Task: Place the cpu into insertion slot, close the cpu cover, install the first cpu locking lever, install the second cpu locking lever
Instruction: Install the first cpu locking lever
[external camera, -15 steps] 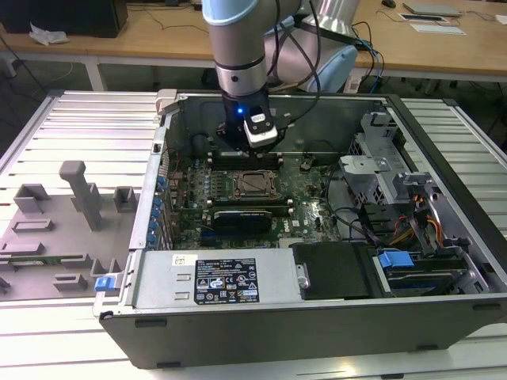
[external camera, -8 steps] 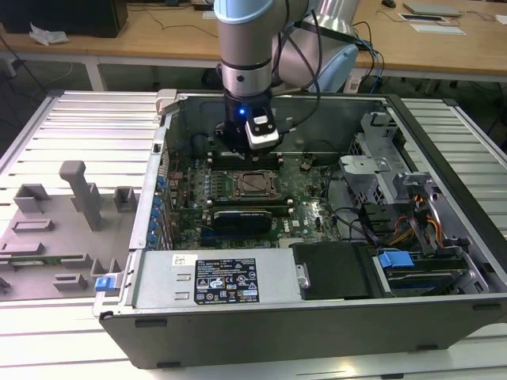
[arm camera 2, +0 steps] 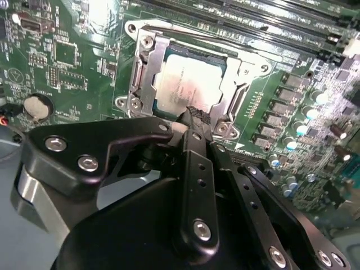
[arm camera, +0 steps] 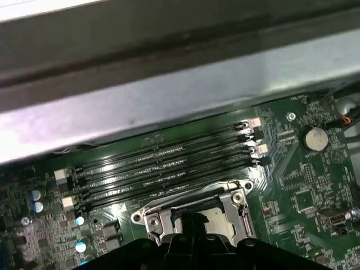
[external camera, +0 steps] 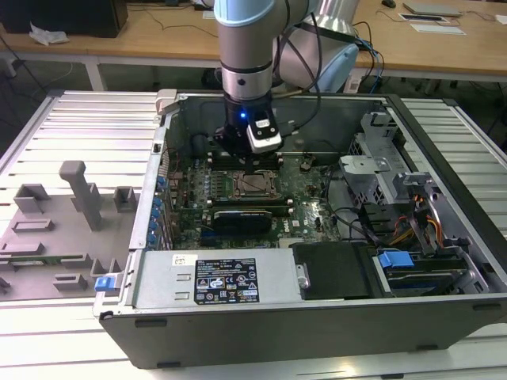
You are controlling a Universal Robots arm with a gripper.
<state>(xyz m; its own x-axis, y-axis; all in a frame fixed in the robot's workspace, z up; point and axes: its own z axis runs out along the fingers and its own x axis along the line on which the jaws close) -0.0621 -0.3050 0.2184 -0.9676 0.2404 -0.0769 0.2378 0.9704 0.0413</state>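
Already the cpu [arm camera 2: 188,84] is seated under the closed cpu cover [arm camera 2: 147,73], a thin stiff plate best pressed at its edge; the gripper [arm camera 2: 194,115], fingers pressed together, grasps nothing

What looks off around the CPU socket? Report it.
Nothing stands out. In the second wrist view the cpu lies flat and square in the insertion slot, with the cpu cover down around it. The gripper hangs close at the socket's edge. No bent, loose or damaged part shows on the motherboard.
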